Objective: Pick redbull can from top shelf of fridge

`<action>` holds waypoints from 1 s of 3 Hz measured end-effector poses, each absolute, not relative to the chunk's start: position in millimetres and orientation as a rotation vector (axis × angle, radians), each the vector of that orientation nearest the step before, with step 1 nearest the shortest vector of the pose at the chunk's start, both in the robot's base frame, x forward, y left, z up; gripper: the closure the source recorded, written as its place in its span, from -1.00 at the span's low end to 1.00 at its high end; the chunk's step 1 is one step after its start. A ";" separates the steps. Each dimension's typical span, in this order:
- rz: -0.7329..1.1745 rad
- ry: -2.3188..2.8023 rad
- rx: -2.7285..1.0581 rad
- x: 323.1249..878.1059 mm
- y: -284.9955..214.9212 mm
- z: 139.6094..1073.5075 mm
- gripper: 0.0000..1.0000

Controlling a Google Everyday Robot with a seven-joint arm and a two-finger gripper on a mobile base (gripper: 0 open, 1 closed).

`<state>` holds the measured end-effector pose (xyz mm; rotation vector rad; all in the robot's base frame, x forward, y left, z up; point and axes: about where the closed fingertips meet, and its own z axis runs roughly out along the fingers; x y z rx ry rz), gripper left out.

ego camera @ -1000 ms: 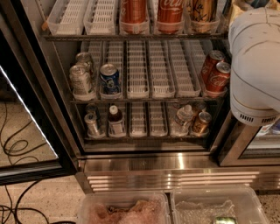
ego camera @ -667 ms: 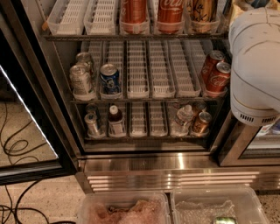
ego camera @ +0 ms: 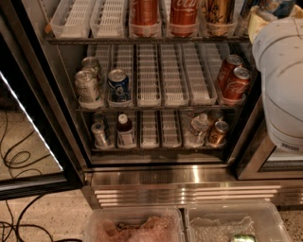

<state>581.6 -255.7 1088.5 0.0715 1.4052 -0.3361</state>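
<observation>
Presently: fridge (ego camera: 189,189) stands with its door (ego camera: 33,142) swung open at left; the camera looks down into it; three racks show.

Top shelf (ego camera: 142,40) runs along the upper edge of the frame. It carries white trays (ego camera: 75,19) at left, then two cola cans (ego camera: 144,14) and a gold can (ego camera: 218,12), all cropped by the frame top.

Redbull can (ego camera: 277,5): best candidate is the bluish-silver scrap at the gripper at the top right, just above the arm (ego camera: 281,80); it is heavily cropped, so not certain.

Not to be confused with the blue can (ego camera: 118,85) on the middle rack, which is wider and shorter and sits beside silver cans (ego camera: 87,87).

Tool: mostly out of frame; a cream finger pad shows at the top right, with the white arm segment below, filling the right edge in front of the middle rack's right end; wide or narrow, cannot tell.

Judgement: step in hand is likely drawing the can out.

To do such a pick well:
- Bring the top shelf's right end fully into view first and confirm the slim body before committing.
- Enter from the front, level with the can's mid-body, fingers spread enough to pass either side.
- Keep clear of the gold can next lane over and of the fridge frame at right.
- Close squarely on the round wall, since thin aluminium will likely slip or dent under a skewed squeeze.
- Lift a little to clear the tray lip, then draw straight out along the lane.

Risk on the way in: tipping the can backward if the tool pushes before closing.
</observation>
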 end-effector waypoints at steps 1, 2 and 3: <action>-0.319 1.443 0.028 557.4 -246.3 1074.6 1.00; -0.297 1.482 -0.059 541.1 -239.6 1067.4 1.00; -0.238 1.518 -0.129 542.3 -218.1 1059.0 1.00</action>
